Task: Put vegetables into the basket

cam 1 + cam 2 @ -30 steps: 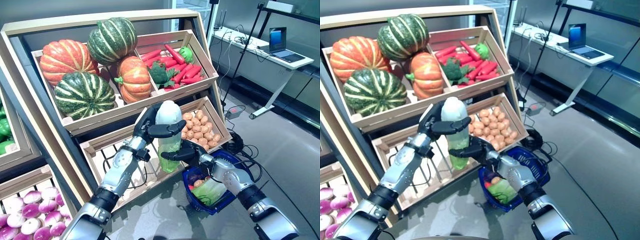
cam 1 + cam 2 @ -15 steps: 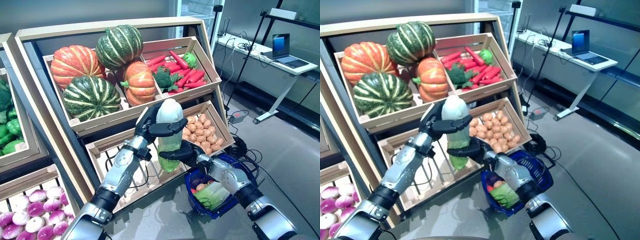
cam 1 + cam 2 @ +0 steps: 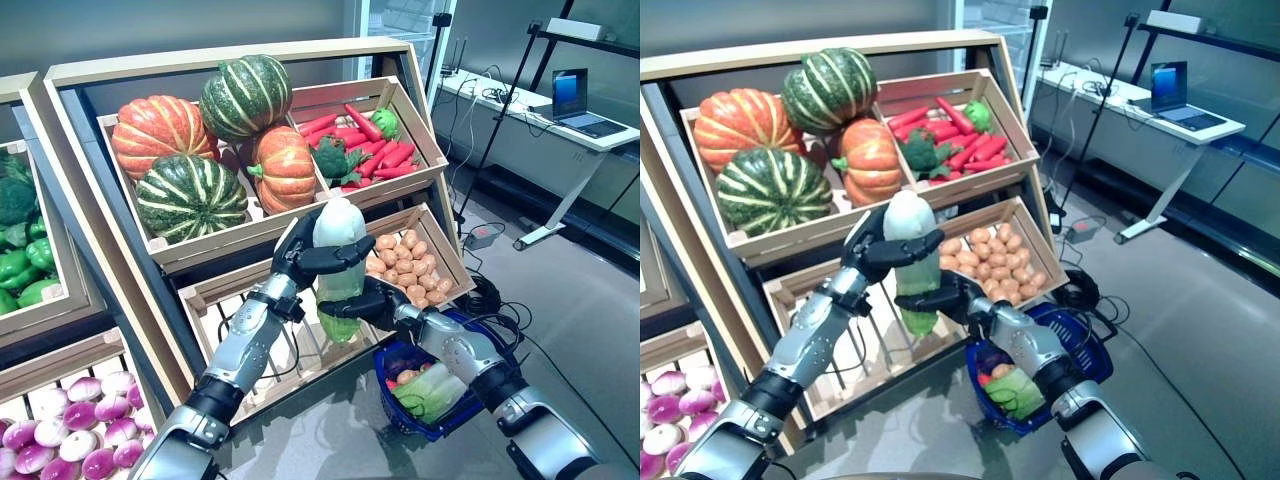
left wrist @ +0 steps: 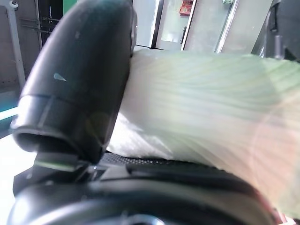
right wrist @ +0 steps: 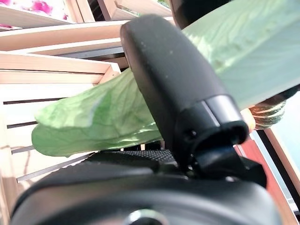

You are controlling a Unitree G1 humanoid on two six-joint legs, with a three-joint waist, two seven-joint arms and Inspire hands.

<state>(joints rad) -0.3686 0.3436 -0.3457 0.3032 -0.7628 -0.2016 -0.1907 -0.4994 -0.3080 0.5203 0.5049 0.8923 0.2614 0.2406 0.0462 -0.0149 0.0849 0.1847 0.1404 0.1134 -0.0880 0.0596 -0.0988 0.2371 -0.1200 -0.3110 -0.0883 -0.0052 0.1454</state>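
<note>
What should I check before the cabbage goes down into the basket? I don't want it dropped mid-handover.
1. Left hand curled round the white end of the cabbage: ok.
2. Right hand curled round its green leafy end: not ok; the hand is still open, only starting to close.
3. Cabbage over the blue basket: not ok; it hangs in front of the lower crate, left of the basket.
4. Room in the basket: cannot tell; vegetables already lie in it.
5. Basket within reach: ok; it sits just below the right arm.
</note>
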